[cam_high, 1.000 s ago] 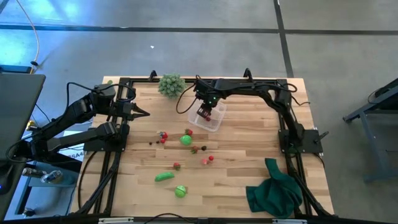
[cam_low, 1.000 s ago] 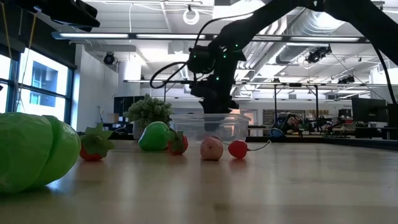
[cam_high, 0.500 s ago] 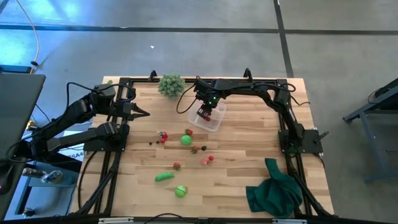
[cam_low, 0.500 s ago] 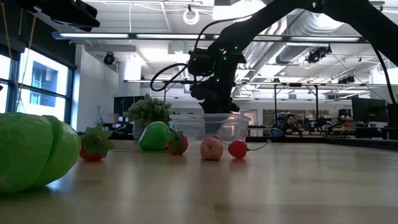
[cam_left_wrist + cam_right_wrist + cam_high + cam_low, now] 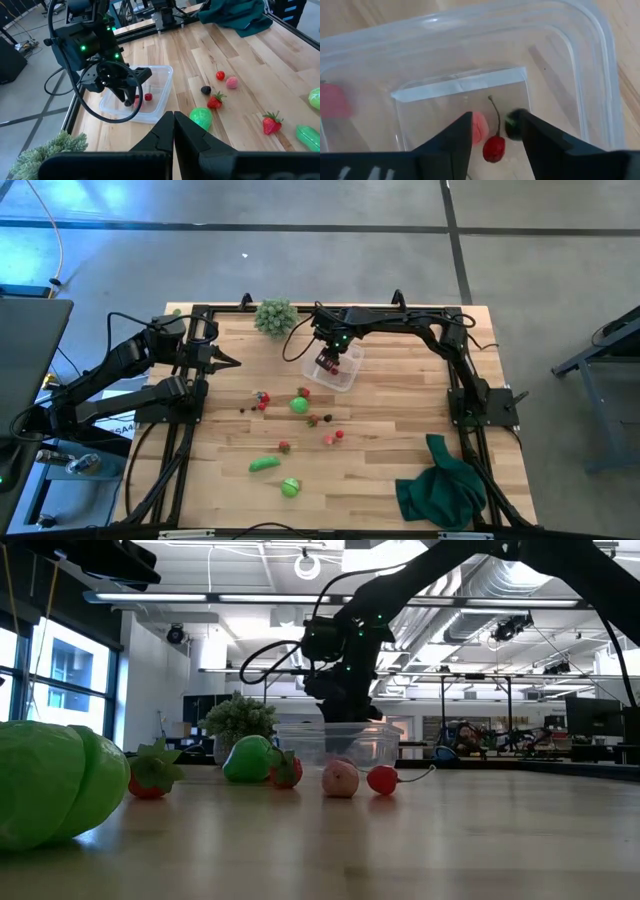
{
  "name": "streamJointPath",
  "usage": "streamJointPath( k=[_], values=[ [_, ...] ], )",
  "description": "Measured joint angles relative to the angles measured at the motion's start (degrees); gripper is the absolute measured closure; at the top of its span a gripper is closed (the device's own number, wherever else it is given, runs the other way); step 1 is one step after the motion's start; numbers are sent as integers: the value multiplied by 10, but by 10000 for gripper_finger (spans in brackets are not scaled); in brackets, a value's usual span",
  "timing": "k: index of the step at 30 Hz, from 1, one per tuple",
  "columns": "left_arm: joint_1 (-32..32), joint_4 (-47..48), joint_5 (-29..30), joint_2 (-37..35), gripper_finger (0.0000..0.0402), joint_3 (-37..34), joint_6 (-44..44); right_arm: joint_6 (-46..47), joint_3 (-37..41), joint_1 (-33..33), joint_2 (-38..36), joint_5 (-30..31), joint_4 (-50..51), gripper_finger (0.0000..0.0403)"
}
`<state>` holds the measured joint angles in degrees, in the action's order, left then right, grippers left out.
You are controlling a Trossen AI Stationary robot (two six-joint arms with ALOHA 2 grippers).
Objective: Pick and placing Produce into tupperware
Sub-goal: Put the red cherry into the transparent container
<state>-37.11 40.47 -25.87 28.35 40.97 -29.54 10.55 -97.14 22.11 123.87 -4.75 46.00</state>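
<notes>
Right gripper [image 5: 492, 132] points down, jaws parted; left gripper [image 5: 173, 131] closed.

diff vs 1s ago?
The right gripper, over the tupperware, has opened its fingers; a stemmed red cherry now lies free on the container floor between them. The left gripper, shut at the table's left side, and the loose produce have not moved.

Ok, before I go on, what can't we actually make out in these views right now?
- Tupperware contents: in the right wrist view the right gripper fingers cover part of the floor; a red piece is cut off at the edge.
- High view: right gripper hides the tupperware interior.
- Low view: tupperware contents blurred through its wall.
</notes>
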Motion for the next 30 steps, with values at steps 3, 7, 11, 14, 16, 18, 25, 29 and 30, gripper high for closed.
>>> streamJointPath(
  k=[3, 7, 11, 14, 16, 18, 25, 29, 30],
  values=[
    [0, 0, 0, 0, 399, 0, 0, -3, 0, 0, 0, 0, -3, 241],
    [0, 0, 0, 0, 399, 0, 0, -3, 0, 0, -10, -15, -1, 242],
    [0, 0, 0, 0, 399, 0, 0, -3, 0, -1, -53, -24, 12, 249],
    [0, 0, 0, 0, 399, 0, 0, -9, 0, -9, -101, -24, 28, 253],
    [0, 0, 0, 0, 399, 0, 0, -23, 0, -19, -138, -24, 39, 254],
    [0, 0, 0, 0, 399, 0, 0, -35, 0, -33, -177, -24, 44, 254],
    [0, 0, 0, 0, 399, 0, 0, -36, 0, -127, -305, 11, 42, 254],
    [0, 0, 0, 0, 399, 0, 0, -36, 7, -220, -354, 92, 41, 254],
    [0, 0, 0, 0, 399, 0, 0, -33, 14, -248, -363, 118, 43, 254]
  ],
)
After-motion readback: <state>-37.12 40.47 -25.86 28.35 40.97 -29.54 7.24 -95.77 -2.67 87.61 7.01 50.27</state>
